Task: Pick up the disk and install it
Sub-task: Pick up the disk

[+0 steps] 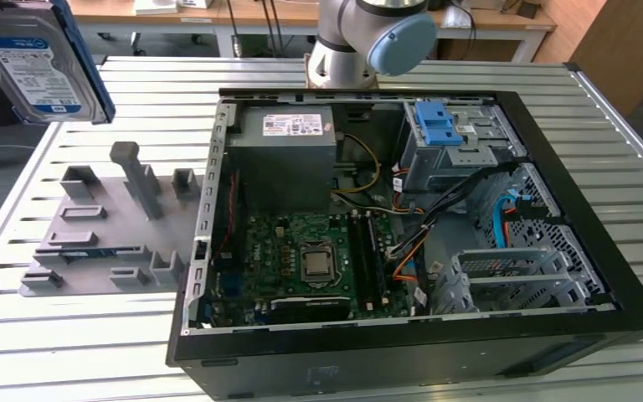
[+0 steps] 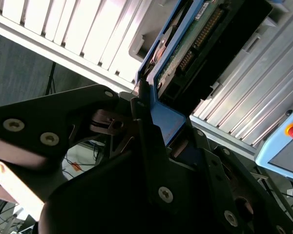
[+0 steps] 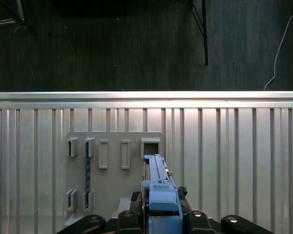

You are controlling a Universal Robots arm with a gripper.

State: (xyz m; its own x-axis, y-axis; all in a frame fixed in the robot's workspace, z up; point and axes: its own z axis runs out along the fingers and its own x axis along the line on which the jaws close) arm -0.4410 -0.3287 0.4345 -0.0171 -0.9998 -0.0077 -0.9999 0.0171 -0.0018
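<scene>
The gripper point(image 3: 159, 195) is seen clamped on the blue carrier of the disk point(image 1: 33, 59), which is held in the air above the grey slotted holder point(image 3: 115, 195) on the metal table point(image 3: 234, 161), well apart from the open computer case point(image 1: 411, 360).

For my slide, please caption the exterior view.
The disk held aloft over the grey fixture, beside the open computer case on the slatted table.
</scene>
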